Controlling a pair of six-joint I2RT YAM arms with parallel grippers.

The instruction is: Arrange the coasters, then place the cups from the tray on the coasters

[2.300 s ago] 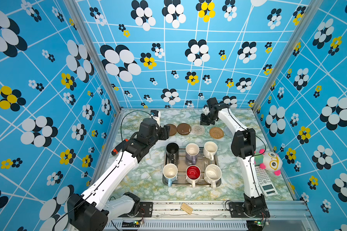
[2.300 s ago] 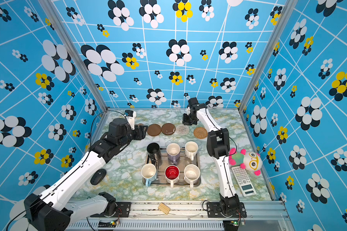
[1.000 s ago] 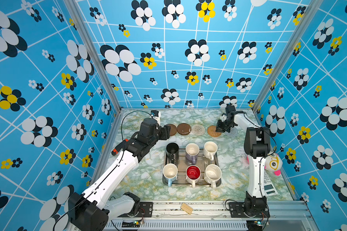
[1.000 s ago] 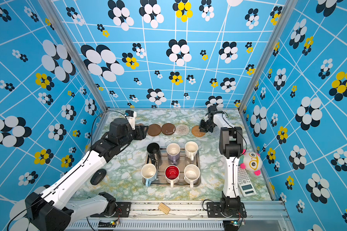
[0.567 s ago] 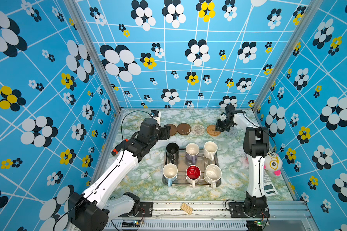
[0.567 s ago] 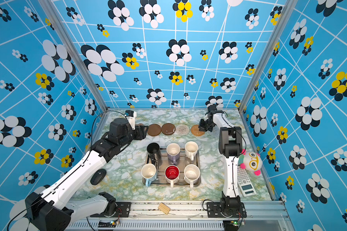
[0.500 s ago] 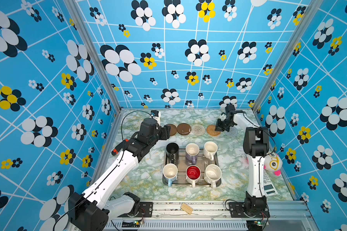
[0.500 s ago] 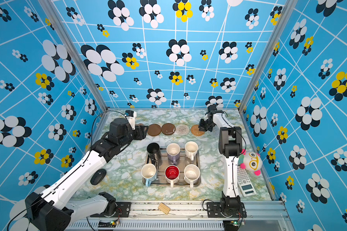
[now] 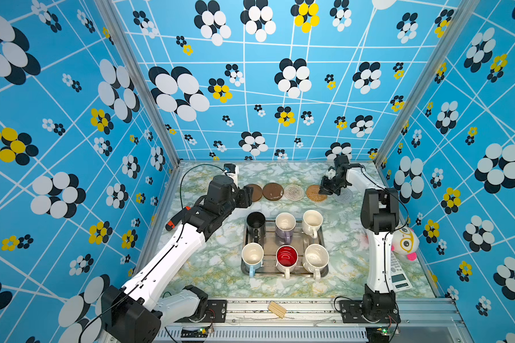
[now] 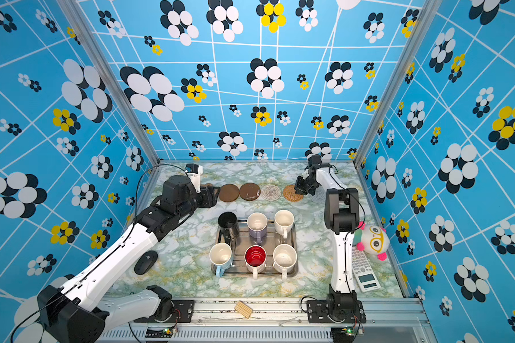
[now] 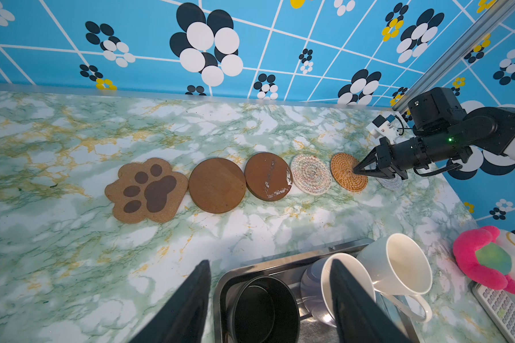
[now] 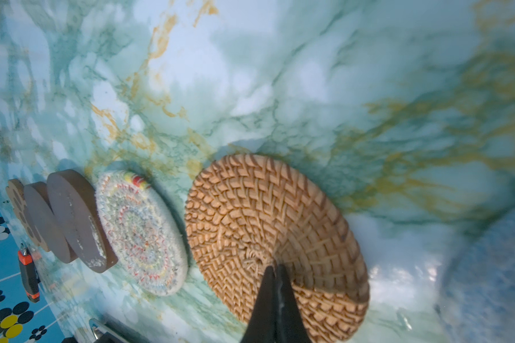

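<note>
Six coasters lie in a row at the back: paw [image 11: 146, 190], two dark-brown discs [image 11: 217, 185] [image 11: 268, 176], lacy disc [image 11: 310, 174], rattan disc [image 9: 313, 193] and grey spiral disc [image 9: 344, 196], partly under the right arm. My right gripper [image 12: 275, 268] is shut, its tips pressed on the rattan disc's [image 12: 250, 219] middle. My left gripper [image 11: 269, 262] hangs open over the tray's [image 9: 324, 271] far left corner, above the black cup [image 9: 255, 221]. Also in the tray stand the lavender [image 9: 284, 227], cream [image 9: 312, 221], light blue [image 9: 252, 255], red-inside [image 9: 286, 257] and speckled [image 9: 316, 257] cups.
A plush toy [image 9: 405, 242] and a calculator [image 9: 399, 274] lie by the right wall beside the right arm's base. A black computer mouse [image 10: 145, 262] sits under the left arm. A small wooden piece [image 9: 276, 308] rests on the front rail. Patterned walls close three sides.
The right gripper swung right and came down on the rattan coaster, then slid it slightly left toward the lacy one. The left arm has not moved.
</note>
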